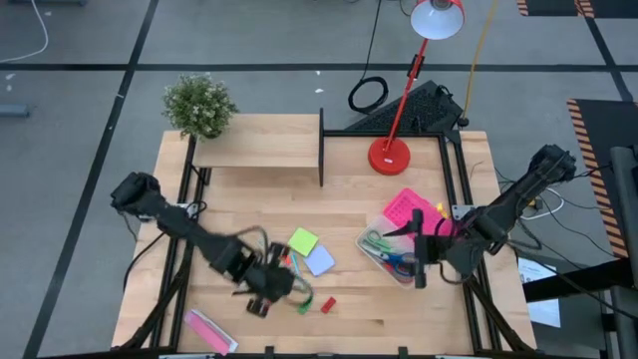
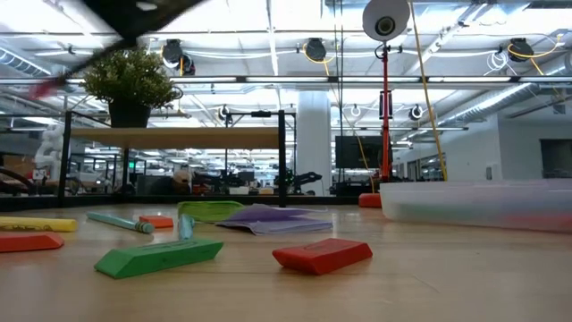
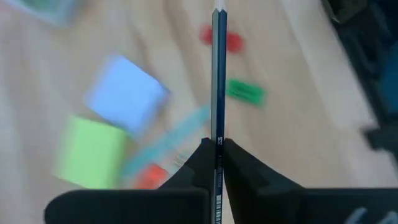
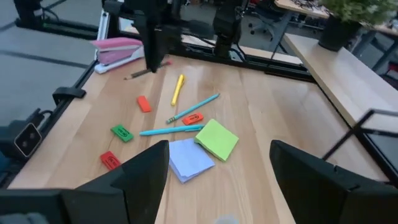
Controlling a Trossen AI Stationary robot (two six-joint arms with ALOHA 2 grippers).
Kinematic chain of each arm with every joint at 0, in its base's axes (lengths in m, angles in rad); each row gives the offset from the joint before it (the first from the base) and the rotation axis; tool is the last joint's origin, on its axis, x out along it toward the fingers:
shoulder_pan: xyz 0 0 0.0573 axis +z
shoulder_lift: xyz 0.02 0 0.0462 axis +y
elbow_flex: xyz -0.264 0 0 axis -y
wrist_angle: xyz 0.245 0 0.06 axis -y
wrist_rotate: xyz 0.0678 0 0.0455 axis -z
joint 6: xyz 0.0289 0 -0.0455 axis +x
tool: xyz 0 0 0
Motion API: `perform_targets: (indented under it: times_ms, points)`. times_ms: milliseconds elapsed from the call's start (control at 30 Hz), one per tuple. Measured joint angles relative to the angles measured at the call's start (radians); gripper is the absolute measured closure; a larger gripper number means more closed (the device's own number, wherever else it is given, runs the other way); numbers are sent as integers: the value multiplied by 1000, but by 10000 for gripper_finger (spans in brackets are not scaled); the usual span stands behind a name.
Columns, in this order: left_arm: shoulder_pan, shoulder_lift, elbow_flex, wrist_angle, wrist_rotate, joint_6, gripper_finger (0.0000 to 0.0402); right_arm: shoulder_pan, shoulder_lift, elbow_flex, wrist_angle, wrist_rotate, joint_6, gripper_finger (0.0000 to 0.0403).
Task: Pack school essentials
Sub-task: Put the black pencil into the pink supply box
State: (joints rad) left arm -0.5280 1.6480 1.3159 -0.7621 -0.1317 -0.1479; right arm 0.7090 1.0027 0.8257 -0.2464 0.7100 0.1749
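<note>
A red block and a green block lie nearest the low camera on the wooden desk, with the loose stationery spread behind them. At the left, the left gripper is clamped on a dark pencil, held clear above the desk near its front edge. Beneath and beside it lie a yellow pencil, two teal pencils, small orange blocks, a green sticky-note pad and a pale-blue sticky-note pad. A pink-and-white stapler rests at the front left corner. Further right, a clear box already holds scissors, with its pink perforated lid alongside. The right gripper hovers beside the box with its fingers well apart and nothing between them. Packing appears to be at an early stage: the scissors are in, one pencil is in hand, while the pads, blocks and remaining pencils have yet to be boxed.
</note>
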Motion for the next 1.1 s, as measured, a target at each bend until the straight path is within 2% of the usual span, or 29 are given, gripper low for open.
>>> perform_targets:
  times_ms: [200, 367, 500, 700, 800, 967, 1100]
  points:
    - [149, 10, 114, 11, -2, 305, 377, 0, -91, 0, -102, 18, 52, 131]
    - [263, 8, 149, 134, 1, 498, 376, 0, -148, 0, -105, 180, -5, 131]
    - [332, 11, 148, 240, 55, 612, 376, 0, -186, 0, -105, 210, -59, 131]
    - [397, 43, 148, 410, 137, 707, 376, 0, -210, 0, -115, 210, -82, 131]
    - [417, 47, 148, 440, 141, 719, 376, 0, -210, 0, -139, 205, -58, 131]
    - [455, 67, 148, 458, 110, 686, 376, -1, -181, 0, -134, 203, -32, 131]
    - [468, 97, 148, 442, 83, 651, 376, -28, -108, 0, -15, 196, -64, 135]
